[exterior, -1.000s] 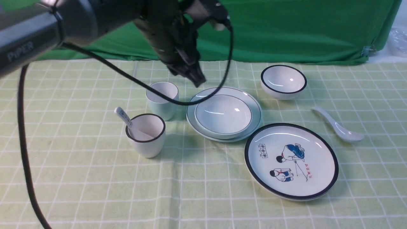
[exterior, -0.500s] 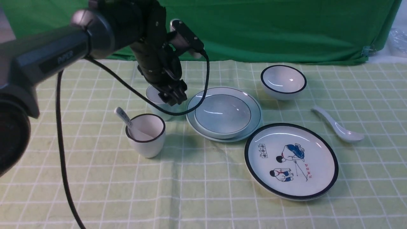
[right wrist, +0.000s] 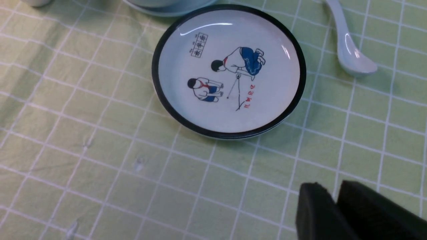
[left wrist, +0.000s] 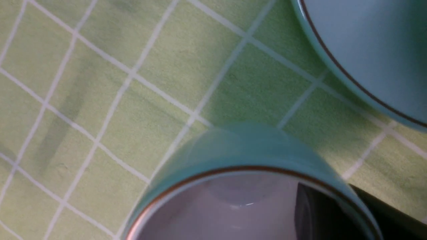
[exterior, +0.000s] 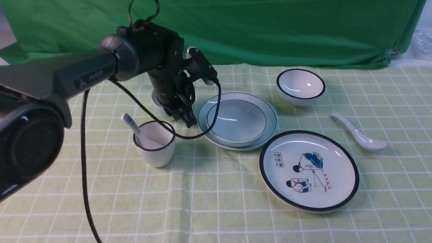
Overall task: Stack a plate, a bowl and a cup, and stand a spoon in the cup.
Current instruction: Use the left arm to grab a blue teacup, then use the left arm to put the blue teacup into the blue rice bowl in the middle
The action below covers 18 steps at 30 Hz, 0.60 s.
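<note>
Pale-blue cup [left wrist: 253, 146], one, left of the bowl [exterior: 236, 120] and plate [exterior: 271, 130], stacked, one each. My left gripper [exterior: 185, 118] is nearly closed, one finger inside the cup; can't tell if gripped. Two cartoon boys on black-rimmed plate [exterior: 308, 170].

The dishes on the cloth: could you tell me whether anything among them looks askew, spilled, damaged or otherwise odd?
Nothing looks spilled or broken. The bowl sits a little off-centre on the plate, towards the robot. The cloth also has a soft crease running down it, below the black-rimmed cup.
</note>
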Each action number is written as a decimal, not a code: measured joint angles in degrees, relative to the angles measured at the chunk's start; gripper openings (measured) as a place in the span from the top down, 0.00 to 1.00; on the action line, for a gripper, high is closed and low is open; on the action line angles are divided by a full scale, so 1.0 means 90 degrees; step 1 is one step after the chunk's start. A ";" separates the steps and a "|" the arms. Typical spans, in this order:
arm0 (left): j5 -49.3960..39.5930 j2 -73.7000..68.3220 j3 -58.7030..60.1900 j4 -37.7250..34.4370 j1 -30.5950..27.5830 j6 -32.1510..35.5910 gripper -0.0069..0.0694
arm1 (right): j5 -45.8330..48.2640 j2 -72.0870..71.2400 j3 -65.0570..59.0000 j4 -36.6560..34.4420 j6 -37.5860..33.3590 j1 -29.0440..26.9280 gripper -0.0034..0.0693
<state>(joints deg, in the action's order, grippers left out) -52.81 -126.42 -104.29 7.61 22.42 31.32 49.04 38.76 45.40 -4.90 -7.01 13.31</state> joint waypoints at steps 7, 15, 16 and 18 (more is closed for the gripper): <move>-0.0766 0.1000 -0.0521 -0.0374 0.0354 -0.0075 0.86 | 0.0000 0.0000 0.0000 -0.0002 0.0000 0.0000 0.76; -0.0783 0.0873 -0.0664 -0.1007 0.1514 0.0321 0.86 | -0.0006 0.0000 0.0000 -0.0014 -0.0015 0.0000 0.76; -0.0757 0.0739 -0.0658 -0.0959 0.1568 0.0321 0.86 | -0.0006 0.0000 0.0000 -0.0014 -0.0015 0.0000 0.76; -0.0696 0.0408 -0.0625 -0.0846 0.1625 0.0321 0.86 | 0.0001 0.0000 0.0000 -0.0014 -0.0015 0.0000 0.76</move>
<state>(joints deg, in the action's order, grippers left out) -59.08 -122.75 -109.92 0.00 37.04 34.21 49.05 38.76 45.40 -5.02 -7.15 13.31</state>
